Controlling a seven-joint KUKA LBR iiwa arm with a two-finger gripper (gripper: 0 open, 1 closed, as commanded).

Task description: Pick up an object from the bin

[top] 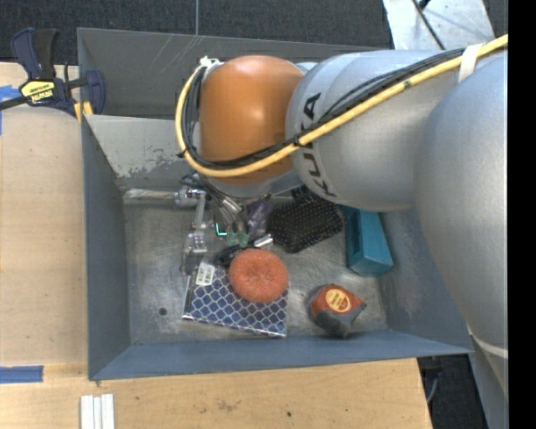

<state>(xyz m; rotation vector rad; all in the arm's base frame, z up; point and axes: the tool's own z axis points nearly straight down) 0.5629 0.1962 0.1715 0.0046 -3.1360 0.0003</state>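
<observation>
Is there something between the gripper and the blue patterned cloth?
Nothing visible does. The gripper is at the far left corner of the blue patterned cloth; the orange scouring ball lies on that cloth, off to the side.

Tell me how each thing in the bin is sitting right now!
Blue patterned cloth: flat on the bin floor.
Orange scrub ball: resting on the cloth, free.
Black brush: lying down, partly under the arm.
Teal box: lying down, partly hidden.
Tape measure: closed up, near the front wall.
Gripper: down low, left of the ball.
</observation>
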